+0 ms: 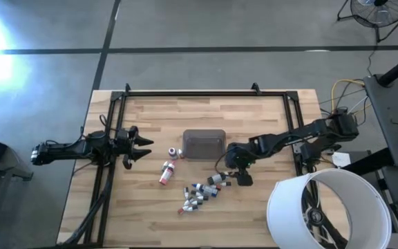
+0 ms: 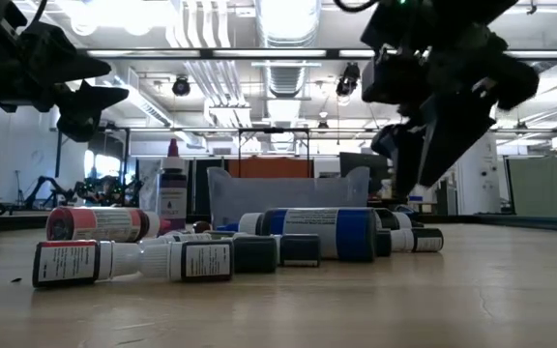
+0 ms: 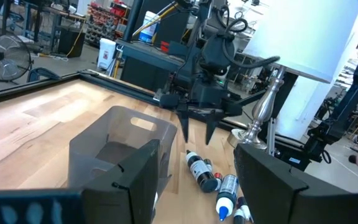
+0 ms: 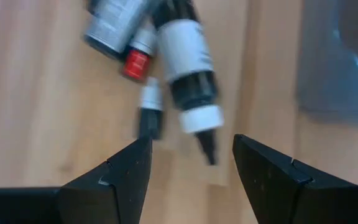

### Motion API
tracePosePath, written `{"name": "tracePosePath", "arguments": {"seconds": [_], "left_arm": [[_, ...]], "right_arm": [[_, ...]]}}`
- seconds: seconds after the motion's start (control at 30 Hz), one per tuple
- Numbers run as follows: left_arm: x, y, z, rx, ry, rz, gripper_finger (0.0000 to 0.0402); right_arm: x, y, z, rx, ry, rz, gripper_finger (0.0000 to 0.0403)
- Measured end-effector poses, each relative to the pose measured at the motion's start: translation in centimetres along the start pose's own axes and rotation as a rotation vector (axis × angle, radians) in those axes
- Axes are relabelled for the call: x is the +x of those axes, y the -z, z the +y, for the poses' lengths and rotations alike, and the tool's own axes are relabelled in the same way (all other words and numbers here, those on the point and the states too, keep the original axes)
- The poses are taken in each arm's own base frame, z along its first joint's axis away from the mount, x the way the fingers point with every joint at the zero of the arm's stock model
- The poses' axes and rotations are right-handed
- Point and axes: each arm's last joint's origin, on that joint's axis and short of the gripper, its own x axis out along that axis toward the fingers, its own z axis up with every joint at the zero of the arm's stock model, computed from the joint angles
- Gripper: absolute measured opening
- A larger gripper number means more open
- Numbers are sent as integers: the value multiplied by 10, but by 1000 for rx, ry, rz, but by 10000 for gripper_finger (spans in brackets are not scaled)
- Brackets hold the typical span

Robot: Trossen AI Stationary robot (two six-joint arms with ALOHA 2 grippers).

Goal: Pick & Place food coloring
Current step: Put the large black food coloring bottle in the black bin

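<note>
Several tiny food coloring bottles (image 1: 197, 195) lie on their sides in the middle of the wooden table. One more (image 1: 173, 152) stands left of the grey tray (image 1: 204, 144). My right gripper (image 1: 239, 174) hangs open, slanting down, just right of the tray's near corner and over the bottles' right end. In its wrist view a dark bottle with a white label (image 4: 188, 68) lies ahead of the open fingers, its dark tip (image 4: 207, 148) pointing between them without touching. My left gripper (image 1: 141, 146) waits open and level at the table's left, above the board.
A black rail frame (image 1: 192, 93) runs along the table's far, left and right sides. A large white lampshade on a metal stand (image 1: 327, 207) stands at the near right corner. Bare wood lies near the front edge and at the far left.
</note>
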Motion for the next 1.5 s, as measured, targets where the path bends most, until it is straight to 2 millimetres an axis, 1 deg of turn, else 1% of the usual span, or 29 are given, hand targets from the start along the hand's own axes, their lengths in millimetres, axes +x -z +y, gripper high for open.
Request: {"name": "tracePosePath", "arguments": {"seconds": [0.1,0.3,0.4,0.47,0.57,0.77,0.93,1.07,1.13,1.27,1.37,1.5], "left_arm": [[0,0,0,0,0,0,184],[0,0,0,0,0,0,184],[0,0,0,0,0,0,184],[0,0,0,0,0,0,184],[0,0,0,0,0,0,184],[0,0,0,0,0,0,184],[0,0,0,0,0,0,183],[0,0,0,0,0,0,184],[0,0,0,0,0,0,183],[0,0,0,0,0,0,183],[0,0,0,0,0,0,184],[0,0,0,0,0,0,184]], "right_arm": [[5,-3,0,-58,5,7,219],[22,1,7,-120,-2,48,219],[28,1,10,-138,74,49,219],[28,-1,12,-150,118,34,219],[28,-1,12,-158,130,16,219],[31,0,12,-137,119,21,219],[39,-1,17,-90,103,-2,219],[41,-1,19,-71,98,2,219],[40,0,19,-89,99,10,219],[39,-1,20,-188,99,4,219],[40,-2,20,-192,99,2,219],[43,0,19,-149,119,10,219]]}}
